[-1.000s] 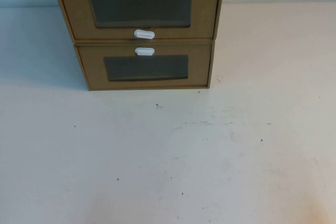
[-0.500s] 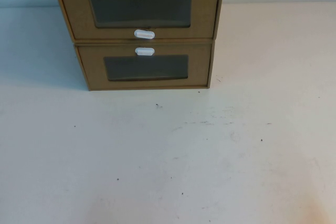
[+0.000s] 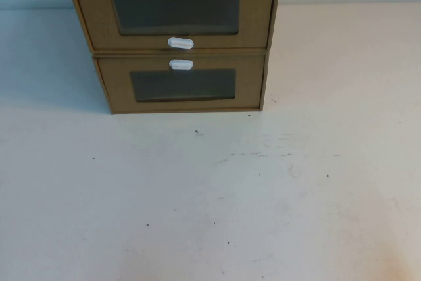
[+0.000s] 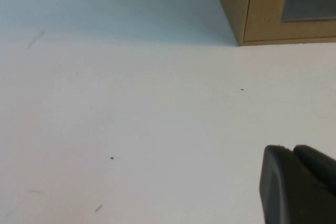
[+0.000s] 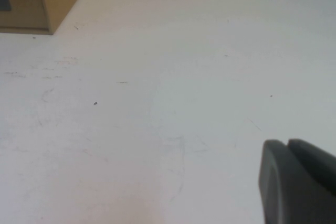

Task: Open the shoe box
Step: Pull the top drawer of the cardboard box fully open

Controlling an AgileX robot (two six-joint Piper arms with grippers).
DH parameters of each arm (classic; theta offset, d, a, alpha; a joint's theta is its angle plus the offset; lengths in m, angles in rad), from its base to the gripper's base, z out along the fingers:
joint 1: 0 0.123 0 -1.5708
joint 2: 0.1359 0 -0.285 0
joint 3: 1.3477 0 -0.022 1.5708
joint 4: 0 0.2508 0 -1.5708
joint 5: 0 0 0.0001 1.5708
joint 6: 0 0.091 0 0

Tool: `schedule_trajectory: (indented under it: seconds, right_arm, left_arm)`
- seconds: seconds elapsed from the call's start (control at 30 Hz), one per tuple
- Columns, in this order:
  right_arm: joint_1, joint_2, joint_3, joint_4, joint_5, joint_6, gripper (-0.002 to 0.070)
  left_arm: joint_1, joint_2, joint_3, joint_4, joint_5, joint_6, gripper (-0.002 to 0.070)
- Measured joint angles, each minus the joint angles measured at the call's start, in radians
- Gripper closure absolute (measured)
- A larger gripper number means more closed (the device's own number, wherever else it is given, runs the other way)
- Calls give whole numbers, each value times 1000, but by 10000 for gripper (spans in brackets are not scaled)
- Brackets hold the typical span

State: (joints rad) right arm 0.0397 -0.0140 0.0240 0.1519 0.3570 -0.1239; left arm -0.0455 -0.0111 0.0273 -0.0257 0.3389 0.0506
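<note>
Two boxes are stacked at the far middle of the white worktop [image 3: 210,195]. The upper brown cardboard shoe box [image 3: 92,11] sits squarely on the lower brown cardboard shoe box [image 3: 115,83]. Each front has a dark rectangular window and lies flush, closed. The upper white handle [image 3: 181,43] sits at the bottom edge of its front, and the lower white handle [image 3: 181,64] at the top edge of its front, so the two are just apart. The black left gripper [image 4: 295,156] hangs low over bare worktop on the robot's left, well apart from the lower box's corner, fingers pressed together and holding nothing. The black right gripper [image 5: 290,150] mirrors it on the robot's right, also pressed together and empty. The worktop carries small dark specks and faint scuffs.
</note>
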Motion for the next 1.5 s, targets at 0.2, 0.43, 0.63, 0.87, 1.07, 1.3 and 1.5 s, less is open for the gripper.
schedule_trajectory:
  seconds: [0.2, 0.43, 0.63, 0.87, 1.07, 1.3, 1.5]
  right_arm:
    - [0, 0, 0, 0, 0, 0, 689]
    - [0, 0, 0, 0, 0, 0, 690]
    - [0, 0, 0, 0, 0, 0, 689]
    - [0, 0, 0, 0, 0, 0, 689]
    - [0, 0, 0, 0, 0, 0, 689]
    - [0, 0, 0, 0, 0, 0, 689]
    - [0, 0, 0, 0, 0, 0, 690]
  left_arm:
    - [0, 0, 0, -181, -66, -43, 680]
    - [0, 0, 0, -464, -136, -152, 680]
    - [0, 0, 0, -516, -183, -106, 680]
    - [0, 16, -92, -520, -82, -56, 680]
    - [0, 256, -359, -519, 130, 148, 680]
    - [0, 652, -739, -580, 395, 380, 680]
    - [2, 903, -1014, -713, 491, 576, 680]
